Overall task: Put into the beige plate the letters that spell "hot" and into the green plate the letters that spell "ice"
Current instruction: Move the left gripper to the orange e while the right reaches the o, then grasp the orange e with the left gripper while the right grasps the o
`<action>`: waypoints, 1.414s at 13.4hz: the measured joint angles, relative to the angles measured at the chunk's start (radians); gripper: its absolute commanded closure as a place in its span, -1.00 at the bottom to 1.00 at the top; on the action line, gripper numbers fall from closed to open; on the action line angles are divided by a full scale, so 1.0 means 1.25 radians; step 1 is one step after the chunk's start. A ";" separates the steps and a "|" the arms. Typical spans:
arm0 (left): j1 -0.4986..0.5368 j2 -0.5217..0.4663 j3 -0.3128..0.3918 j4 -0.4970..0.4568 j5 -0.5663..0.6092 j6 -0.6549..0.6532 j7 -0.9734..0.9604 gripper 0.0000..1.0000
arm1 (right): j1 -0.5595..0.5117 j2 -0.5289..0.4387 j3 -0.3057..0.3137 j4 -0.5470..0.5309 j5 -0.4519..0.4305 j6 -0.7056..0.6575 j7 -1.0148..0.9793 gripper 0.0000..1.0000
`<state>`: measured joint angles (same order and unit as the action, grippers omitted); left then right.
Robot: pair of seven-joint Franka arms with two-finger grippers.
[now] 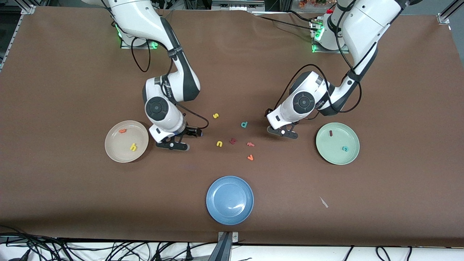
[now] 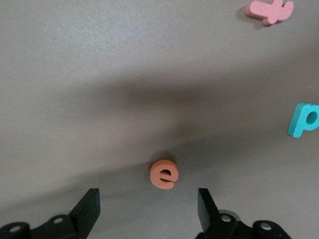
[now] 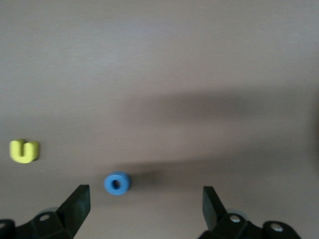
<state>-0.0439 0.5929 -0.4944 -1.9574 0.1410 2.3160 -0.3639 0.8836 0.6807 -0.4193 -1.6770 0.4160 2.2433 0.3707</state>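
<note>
While I am watching from the console, the left hand [image 2: 147,206] is hanging low over the brown desk [image 1: 72,72], just beside the green plate [image 1: 349,156]. Its fingers are standing apart, gripping nothing, with the orange "e" [image 2: 163,174] lying flat on the desk just ahead of the gap between them. A salmon "t" [image 2: 269,10] and a teal "d" [image 2: 303,119] are lying on the desk farther off.

The right hand [image 3: 144,204] is hanging low over the desk just beside the beige plate [image 1: 116,152]. Its fingers are spread wide and holding nothing; the blue "o" [image 3: 117,183] is lying on the desk ahead of them, closer to 1 finger than to the other, with a yellow "u" [image 3: 24,151] lying well to the side.

The beige plate is holding the orange "t" [image 1: 122,131] and the yellow "h" [image 1: 133,146]. The green plate is holding the dark red "i" [image 1: 330,133] and the teal "c" [image 1: 345,148]. A blue plate [image 1: 230,200] is sitting nearest the front camera.
</note>
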 measured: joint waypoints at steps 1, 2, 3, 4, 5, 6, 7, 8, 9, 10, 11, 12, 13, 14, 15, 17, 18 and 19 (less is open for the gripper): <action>-0.002 0.004 0.000 0.000 0.000 0.000 -0.005 -0.61 | 0.005 0.012 0.005 0.016 0.000 0.000 0.000 -1.00; -0.006 0.007 0.000 0.000 0.000 0.000 -0.010 -0.59 | 0.009 0.023 0.010 0.027 0.000 0.000 0.001 -1.00; -0.010 0.009 0.000 0.000 0.000 0.002 -0.015 -0.56 | 0.010 0.035 0.013 0.032 0.000 0.000 0.001 -1.00; -0.013 0.012 0.000 0.000 0.000 0.011 -0.018 -0.56 | 0.010 0.047 0.015 0.037 0.000 0.000 0.000 -0.98; -0.014 0.017 0.000 0.000 0.000 0.022 -0.019 -0.52 | 0.010 0.059 0.020 0.045 0.000 0.002 0.000 -0.90; -0.015 0.022 0.001 0.000 0.000 0.031 -0.019 -0.47 | 0.010 0.070 0.025 0.057 0.000 0.003 0.000 -0.83; -0.015 0.026 0.003 0.000 0.010 0.035 -0.019 -0.44 | 0.010 0.079 0.030 0.069 0.000 0.004 0.000 -0.75; -0.015 0.028 0.005 0.000 0.033 0.036 -0.021 -0.41 | 0.010 0.086 0.032 0.079 0.000 0.004 0.000 -0.68; -0.015 0.029 0.006 0.000 0.054 0.037 -0.032 -0.33 | 0.010 0.091 0.033 0.087 0.000 0.004 0.000 -0.65; -0.015 0.029 0.006 0.000 0.067 0.037 -0.045 -0.33 | 0.010 0.093 0.033 0.091 0.000 0.004 0.000 -0.58; -0.016 0.029 0.006 0.000 0.072 0.037 -0.053 -0.33 | 0.010 0.093 0.032 0.092 0.000 0.004 0.000 -0.51; -0.018 0.029 0.006 0.000 0.072 0.037 -0.059 -0.33 | 0.010 0.093 0.032 0.093 0.000 0.004 -0.001 -0.50; -0.020 0.029 0.006 0.000 0.072 0.037 -0.069 -0.28 | 0.009 0.093 0.032 0.093 0.000 0.004 -0.003 -0.50; -0.023 0.030 0.006 0.000 0.072 0.037 -0.078 -0.22 | 0.008 0.093 0.032 0.093 0.000 0.004 -0.004 -0.49; -0.027 0.030 0.006 0.000 0.072 0.037 -0.085 -0.19 | 0.007 0.093 0.032 0.093 0.000 0.004 -0.004 -0.47; -0.035 0.032 0.006 0.000 0.072 0.037 -0.099 -0.10 | 0.005 0.094 0.032 0.093 0.000 0.002 -0.009 -0.47; -0.037 0.033 0.006 0.000 0.072 0.037 -0.102 -0.03 | 0.004 0.095 0.032 0.093 0.000 0.001 -0.016 -0.47; -0.038 0.034 0.006 0.000 0.072 0.037 -0.103 0.09 | 0.002 0.097 0.031 0.092 0.000 0.000 -0.020 -0.47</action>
<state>-0.0908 0.6351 -0.4866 -1.9571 0.2311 2.3625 -0.4925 0.8857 0.8015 -0.3801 -1.5622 0.4159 2.2437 0.3455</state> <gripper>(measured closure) 0.449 0.264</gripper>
